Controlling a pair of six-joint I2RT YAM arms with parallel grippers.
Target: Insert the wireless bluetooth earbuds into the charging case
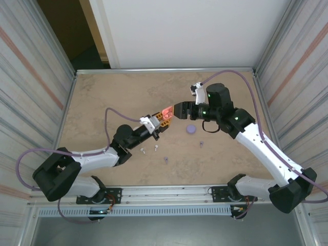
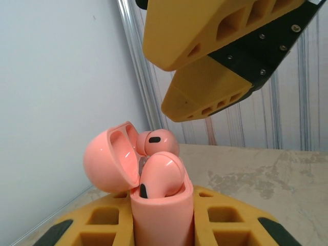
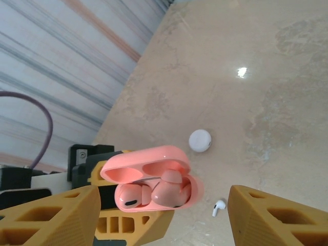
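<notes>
In the top view the left gripper (image 1: 163, 117) is seen near the centre of the table (image 1: 102, 102), clenched on the pink case (image 1: 167, 111). The case is gripped by its lower body btwn the yellow fingers (image 2: 241, 215) and held upright, w/ the lid (image 2: 110, 159) swung open toward 9 o'clock in the left wrist view. Both pink earbuds (image 3: 171, 190) are seated side by side in the case wells, rounded heads up; whether they are pushed fully home cannot be told. The right gripper (image 1: 178, 109) is found just beside the case, at approx. 3 o'clock of it in the top view, fingers released and spread wide, nothing held. In the right wrist view its fingertips (image 3: 256, 205) are placed at 7 and 5 o'clock of the frame, w/ the open case seen btwn and beyond them, untouched. In the left wrist view the same fingers are seen above the case at 1 o'clock, apart from it. On the table, the purple case (image 1: 191, 129) is lying at 5 o'clock of the right gripper. The purple earbuds (image 1: 202, 143) are lying apart, one at 5 o'clock of that case, the other at 6 o'clock of the pink case. The white earbuds (image 1: 143, 150) are lying close together at 7 o'clock of the pink case. The purple case (image 3: 200, 140) is seen in the right wrist view at 1 o'clock of the pink case.
</notes>
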